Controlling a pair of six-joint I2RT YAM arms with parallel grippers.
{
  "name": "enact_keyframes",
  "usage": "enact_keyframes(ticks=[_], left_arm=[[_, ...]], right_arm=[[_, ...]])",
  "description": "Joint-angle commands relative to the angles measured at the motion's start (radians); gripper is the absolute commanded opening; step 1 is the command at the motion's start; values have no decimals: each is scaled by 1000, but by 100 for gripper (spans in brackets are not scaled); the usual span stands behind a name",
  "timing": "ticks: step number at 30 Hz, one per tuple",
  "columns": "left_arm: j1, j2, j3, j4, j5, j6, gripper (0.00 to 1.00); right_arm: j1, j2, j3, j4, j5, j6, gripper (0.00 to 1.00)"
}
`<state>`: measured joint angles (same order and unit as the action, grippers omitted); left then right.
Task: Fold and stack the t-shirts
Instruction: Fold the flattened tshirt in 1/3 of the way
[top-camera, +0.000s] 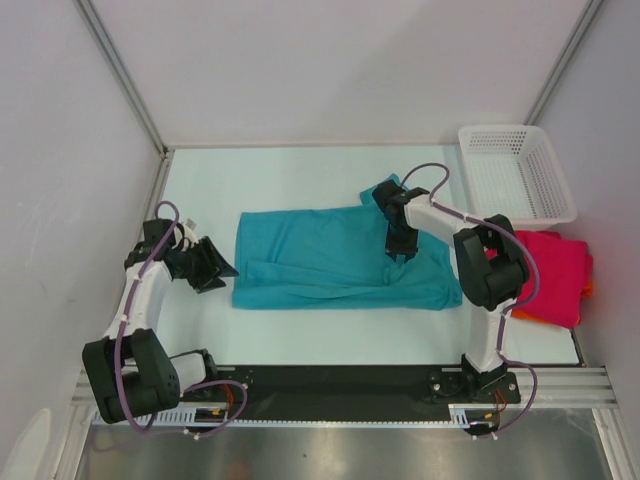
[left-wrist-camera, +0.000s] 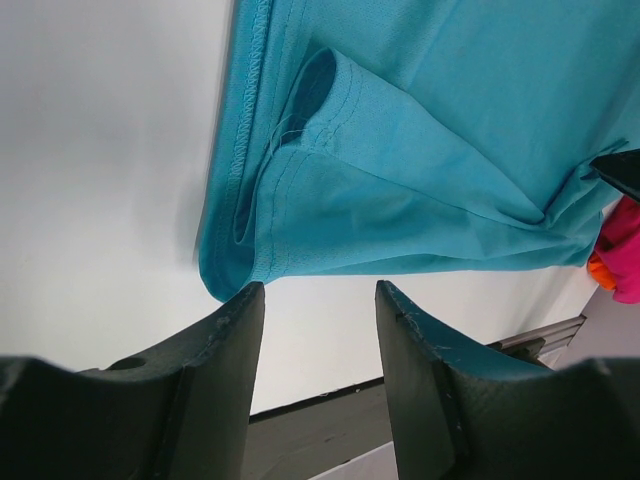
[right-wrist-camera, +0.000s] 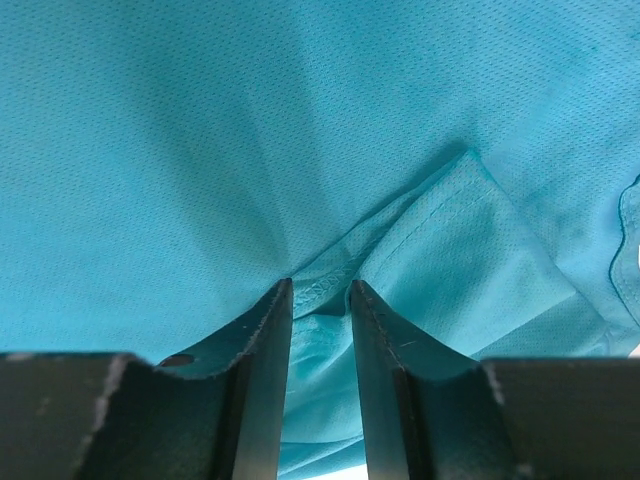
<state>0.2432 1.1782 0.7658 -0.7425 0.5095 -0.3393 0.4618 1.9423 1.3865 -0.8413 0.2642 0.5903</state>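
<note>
teal t-shirt (top-camera: 340, 258) long axis left-right | left tool (left-wrist-camera: 320, 292) wide, empty | right tool (right-wrist-camera: 320, 286) narrow, grip unclear

No readable text, label, brand, number or sign shows in any view — not on the shirts, the basket, the arms or the table.
</note>
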Motion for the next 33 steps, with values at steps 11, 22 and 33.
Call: enact_keyframes(ticks=[11, 22, 33], left_arm=[[8, 3, 7, 28, 29, 13, 53], [5, -9, 4, 25, 34, 14, 53], [7, -12, 4, 22, 32, 14, 53]], right_arm=[[-5, -26, -4, 7, 9, -17, 6], [-57, -26, 37, 10, 24, -53, 0], [-117, -13, 95, -7, 56, -83, 0]])
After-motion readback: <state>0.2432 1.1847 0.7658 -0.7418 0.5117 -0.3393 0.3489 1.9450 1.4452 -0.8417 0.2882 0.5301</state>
